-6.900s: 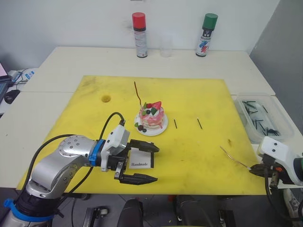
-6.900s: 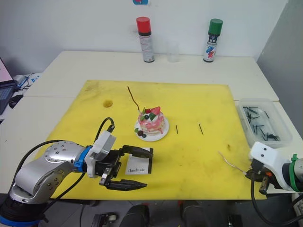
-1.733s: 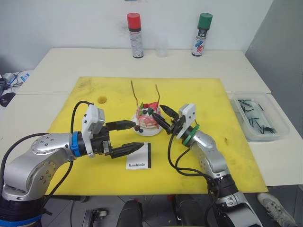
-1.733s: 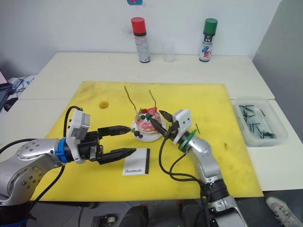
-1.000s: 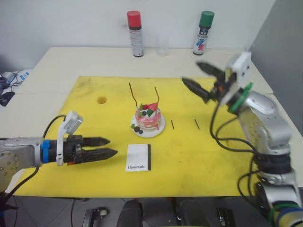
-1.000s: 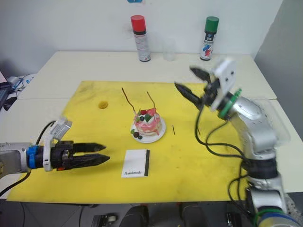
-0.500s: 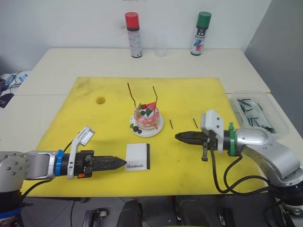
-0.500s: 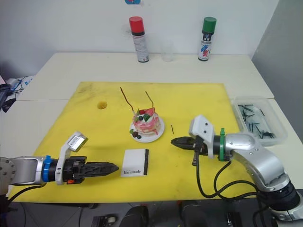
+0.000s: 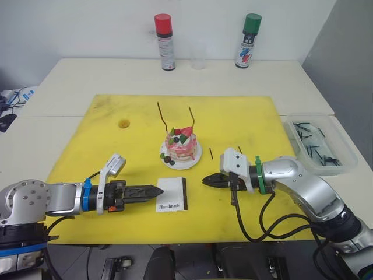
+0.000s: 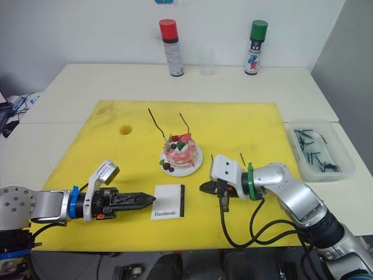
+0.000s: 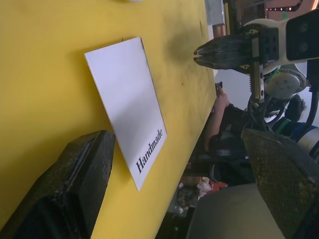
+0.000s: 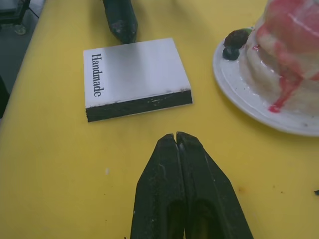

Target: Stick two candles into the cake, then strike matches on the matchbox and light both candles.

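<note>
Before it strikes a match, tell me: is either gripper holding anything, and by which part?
Nothing is held. The right gripper is shut with nothing between its fingers. The left gripper is open beside the matchbox, not clamped on it.

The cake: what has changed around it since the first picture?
The second candle, earlier held by the right arm's fingers, now stands in the cake beside the first candle. The right arm's fingers, shut, have moved to the strip side of the matchbox. The left arm's fingers, once around it, have drawn back to its opposite side. Cake and matchbox stayed.
</note>
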